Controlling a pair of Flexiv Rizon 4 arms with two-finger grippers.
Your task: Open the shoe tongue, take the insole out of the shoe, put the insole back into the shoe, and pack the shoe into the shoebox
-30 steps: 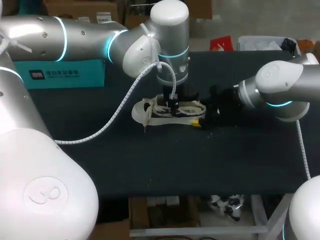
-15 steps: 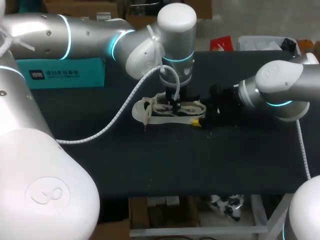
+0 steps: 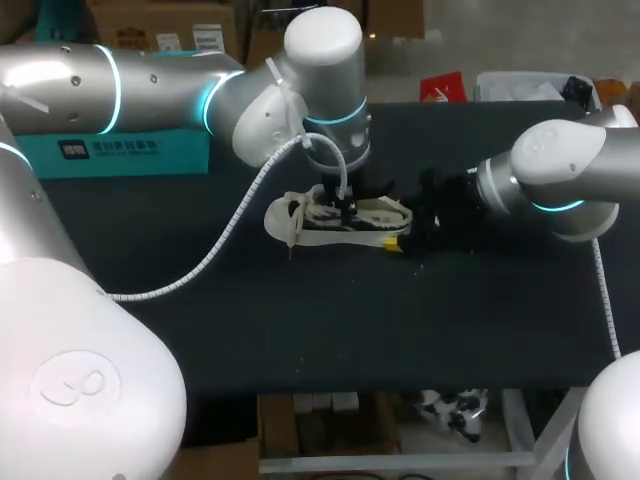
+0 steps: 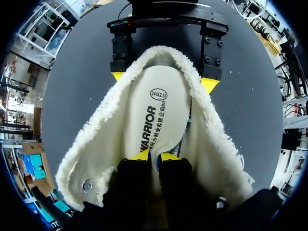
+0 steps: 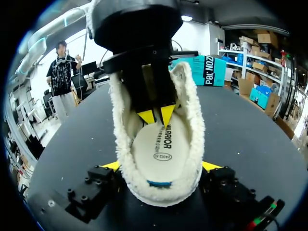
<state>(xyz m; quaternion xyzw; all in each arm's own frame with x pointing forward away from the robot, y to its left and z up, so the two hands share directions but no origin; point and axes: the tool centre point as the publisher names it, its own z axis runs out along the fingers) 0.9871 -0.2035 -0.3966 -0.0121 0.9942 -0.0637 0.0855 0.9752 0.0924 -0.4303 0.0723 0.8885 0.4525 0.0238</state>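
My table [image 3: 300, 330] is a broad black surface with a few pale specks scattered over it. The shoe [image 3: 345, 217], white and fleece-lined, lies on it a little toward 12 o'clock from the middle, with its heel toward 3 o'clock and its laced end toward 9 o'clock. The teal shoebox [image 3: 130, 150] sits at about 10 o'clock along the far edge, well apart from the shoe. At 1 o'clock a red object [image 3: 441, 88] shows; I cannot tell whether it rests on the table or beyond it.
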